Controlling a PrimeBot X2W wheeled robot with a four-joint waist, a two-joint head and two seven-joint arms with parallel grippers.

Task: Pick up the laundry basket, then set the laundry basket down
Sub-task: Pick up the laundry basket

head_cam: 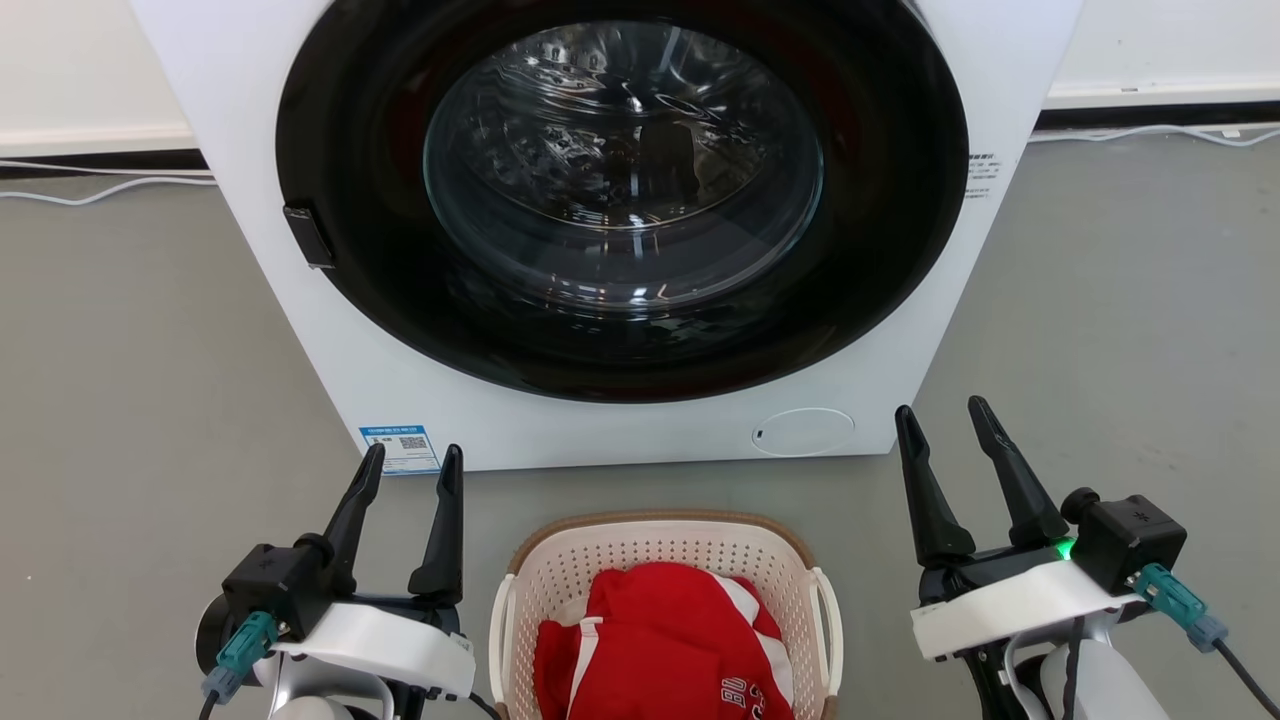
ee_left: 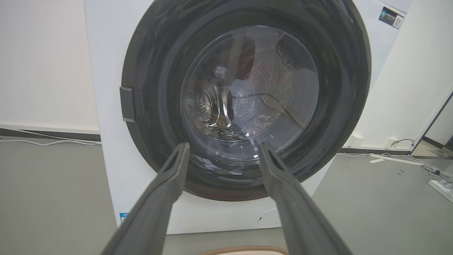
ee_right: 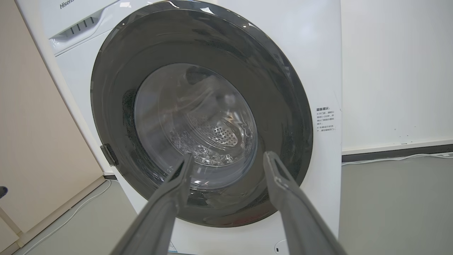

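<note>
The laundry basket (head_cam: 660, 545), cream-white and perforated with a brown rim and white loop handles, stands on the grey floor at the bottom middle of the head view, holding a red and white garment (head_cam: 665, 635). A sliver of its brown rim (ee_left: 244, 250) shows at the bottom of the left wrist view. My left gripper (head_cam: 412, 460) hangs to the basket's left, open and holding nothing. To the right of the basket, my right gripper (head_cam: 942, 412) is open as well, apart from the basket. Both point at the washing machine.
A white front-loading washing machine (head_cam: 600, 200) with a closed dark round door stands just beyond the basket. White cables (head_cam: 100, 190) run along the wall base on both sides. A power strip (ee_left: 440, 184) lies on the floor at the far right of the left wrist view.
</note>
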